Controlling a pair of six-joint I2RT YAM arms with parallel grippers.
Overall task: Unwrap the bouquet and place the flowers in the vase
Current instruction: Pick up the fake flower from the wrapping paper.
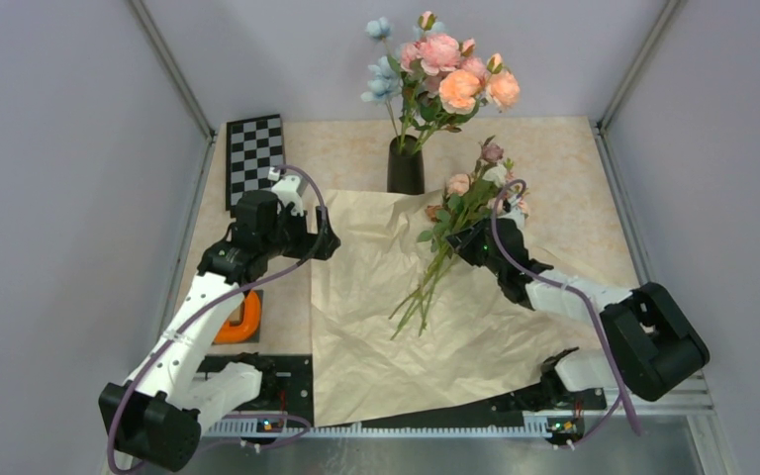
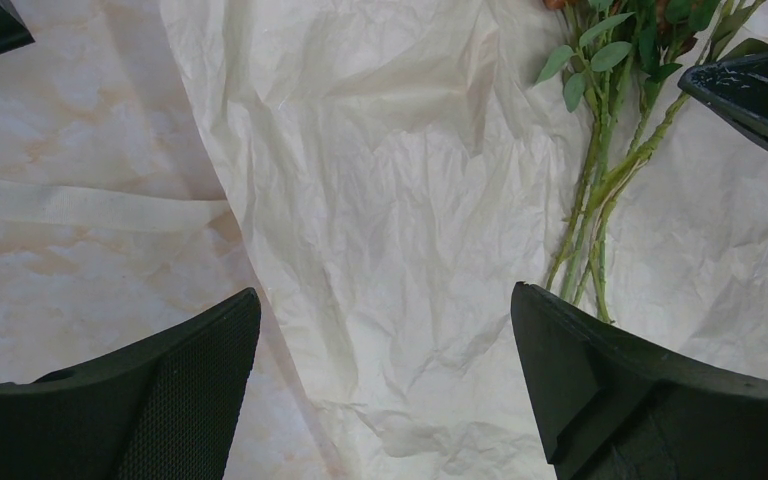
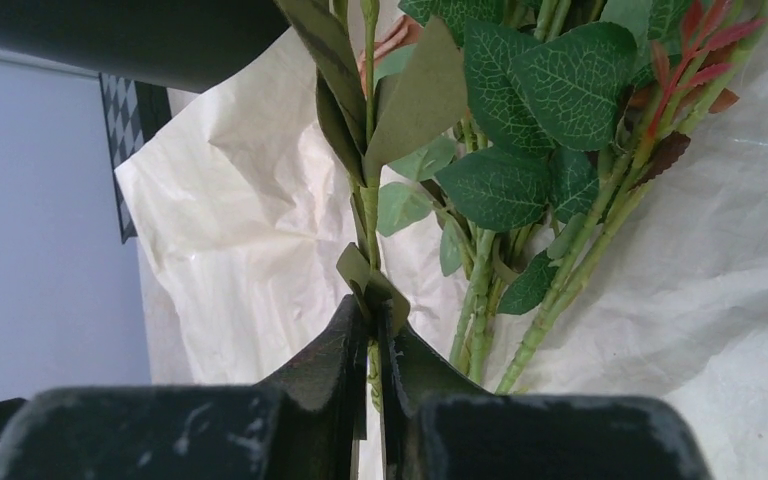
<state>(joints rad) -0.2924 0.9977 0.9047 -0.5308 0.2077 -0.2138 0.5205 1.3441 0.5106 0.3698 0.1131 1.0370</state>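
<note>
Note first the right claw (image 3: 370,315): pressed fully together on one thin stem of the flowers (image 1: 455,210), with a folded leaf caught between the jaws and the other stems standing just beside, on the right, not gripped. Find the rest of the flowers lying on the opened-out paper (image 1: 376,346) in the middle of the bench (image 1: 346,139), blossoms toward the far side and stem ends toward the arms. Find the vase (image 1: 406,173) at the far edge of the paper, near the blossoms, already carrying a taller bunch (image 1: 445,74) of pink, orange and pale blue. Notice the left claw (image 2: 385,390) spread to full width, holding nothing, hovering over the left border of the paper. Taking the step in hand to be the lifting of one flower for the vase, raise slowly and straight up, to let the gripped stem slide free of its neighbours without dragging them along. Mind the caught leaf: probably a soft, slippery hold, so avoid quick turns of the wrist. Bring the stem end downward before reaching the vase, then aim for a free gap in the neck, beside the stems already there. In case of the paper rising together with the flower, press it down with the left claw.
</note>
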